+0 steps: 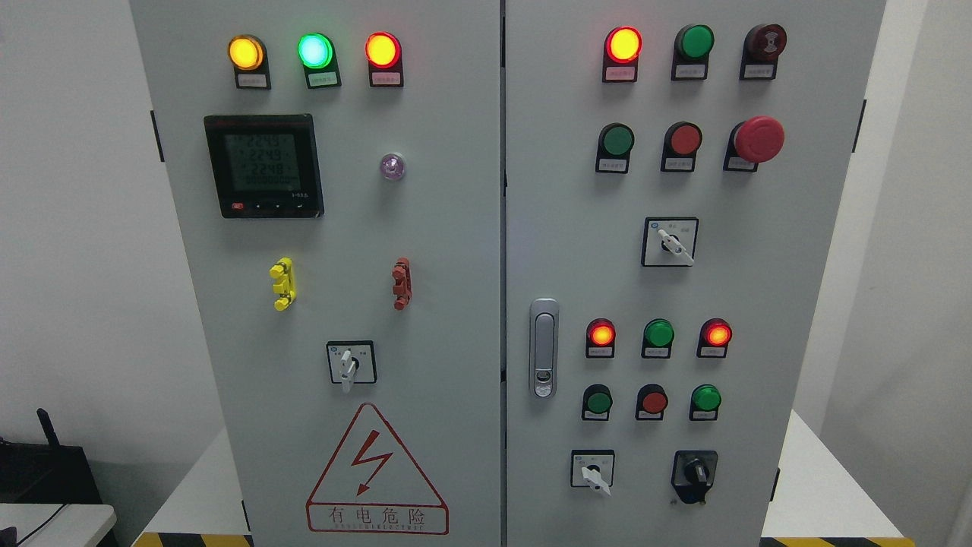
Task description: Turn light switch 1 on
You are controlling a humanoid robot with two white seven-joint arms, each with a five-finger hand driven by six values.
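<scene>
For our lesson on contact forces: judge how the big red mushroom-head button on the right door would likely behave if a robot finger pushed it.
The red mushroom button stands proud of the right door on a fixed collar, so it probably travels straight in rather than tipping. Its domed, smooth-looking cap may let an off-centre fingertip slide off. It looks like rigid plastic, unlikely to flex.

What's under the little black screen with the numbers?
Under the black screen sits a yellow clip on the grey cabinet door. A red clip sits further right. Nothing covers them.
</scene>
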